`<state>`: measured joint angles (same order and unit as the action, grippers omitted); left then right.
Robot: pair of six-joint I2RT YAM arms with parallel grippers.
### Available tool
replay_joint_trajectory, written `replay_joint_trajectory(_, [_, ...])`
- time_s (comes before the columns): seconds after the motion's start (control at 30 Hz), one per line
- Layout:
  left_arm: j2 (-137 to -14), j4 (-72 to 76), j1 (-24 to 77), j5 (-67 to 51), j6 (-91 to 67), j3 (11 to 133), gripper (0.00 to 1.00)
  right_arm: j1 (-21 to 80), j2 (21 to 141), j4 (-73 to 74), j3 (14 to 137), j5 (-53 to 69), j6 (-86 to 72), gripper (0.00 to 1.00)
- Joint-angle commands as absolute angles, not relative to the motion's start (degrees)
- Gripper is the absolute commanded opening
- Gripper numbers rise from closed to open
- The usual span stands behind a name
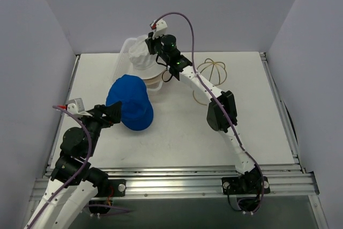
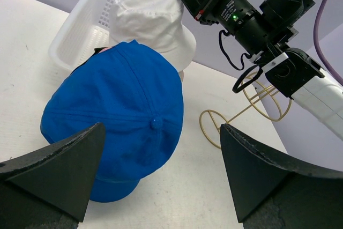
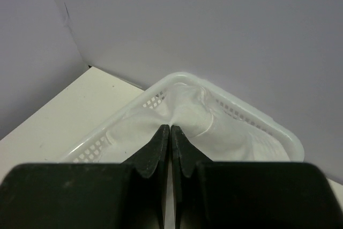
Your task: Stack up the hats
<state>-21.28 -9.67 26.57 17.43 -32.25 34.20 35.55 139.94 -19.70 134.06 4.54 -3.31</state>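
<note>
Top external view, starting from the arm bases: the left gripper (image 1: pixel 113 112) sits just on the near-left side of the royal blue cap (image 1: pixel 131 103). Its fingers are spread wide and nothing is between them. In the left wrist view the cap fills the gap ahead of those two fingers, close to them, though I cannot tell whether they touch it. The blue cap lies crown-up on the table (image 1: pixel 182 132). Its long axis runs roughly near to far, and the peak end seems to face the left gripper.

Beyond the blue cap and raised above it, the off-white hat (image 1: pixel 140 54) hangs from the right gripper (image 1: pixel 151 44). The right wrist view shows those fingers clenched together on a pinch of the white fabric, with the rest drooping below. The hat's lower folds hang close over the blue cap's far edge, but contact cannot be told.

Farther back, behind the hanging hat, stands the white mesh basket (image 2: pixel 75 33). The gold wire frame (image 1: pixel 213 72) sits on the far-right side of the blue cap, well apart from it.

The coming move likely turns on one relation: the off-white hat lies up and to the far side of the blue cap's crown. The right arm would therefore have to bring it nearer and lower it before letting go. The left arm is the nearer one to the blue cap and could steady it.
</note>
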Motion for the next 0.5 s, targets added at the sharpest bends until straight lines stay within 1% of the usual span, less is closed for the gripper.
replay_joint_trajectory(0.0, [-21.09, -8.88, 26.98, 17.31, -31.73, 35.16, 0.97, 35.07, 135.88, -27.25, 136.49, 3.87, -0.62, 0.0])
replay_joint_trajectory(0.23, [-20.57, -8.88, 26.98, 17.31, -31.73, 35.16, 0.97, 35.16, 133.33, -29.09, 132.02, 4.39, 2.37, 0.0])
replay_joint_trajectory(0.37, [-20.48, -8.88, 26.98, 17.58, -31.64, 34.98, 0.97, 35.33, 134.65, -24.36, 132.71, 3.52, 8.16, 0.0])
replay_joint_trajectory(0.47, [-20.83, -8.44, 27.07, 18.1, -31.47, 34.89, 0.97, 35.25, 133.6, -22.94, 130.96, 2.55, 10.72, 0.0])
